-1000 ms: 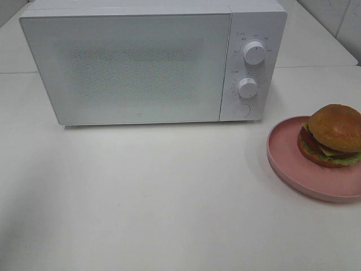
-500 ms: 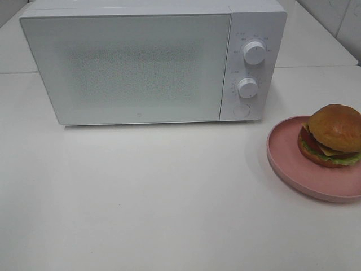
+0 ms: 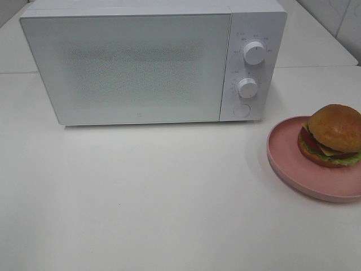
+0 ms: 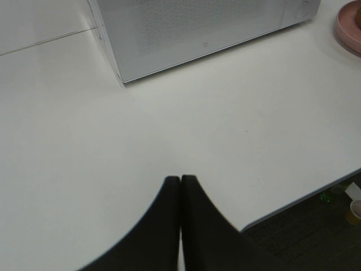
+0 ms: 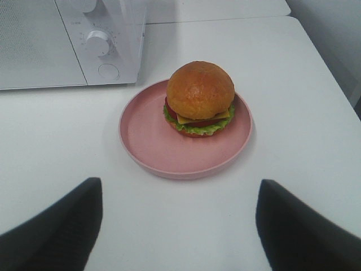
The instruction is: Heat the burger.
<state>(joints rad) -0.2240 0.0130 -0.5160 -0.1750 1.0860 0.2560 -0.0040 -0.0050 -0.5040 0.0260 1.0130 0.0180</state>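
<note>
Hanging over bare white table (image 4: 84, 147), the left tool (image 4: 180, 182) has its two black fingers pressed together with nothing between them, and the white microwave (image 3: 127, 68) stands beyond it with its door shut. To the right of the microwave, the burger (image 5: 199, 97) sits on a pink plate (image 5: 148, 135) toward its far side. The right tool (image 5: 180, 217) hovers just short of the plate, fingers spread wide and holding nothing.

You see a white microwave (image 3: 152, 62) with its door shut on the white table (image 3: 169, 197), and a pink plate (image 3: 293, 164) near its knob side.
</note>
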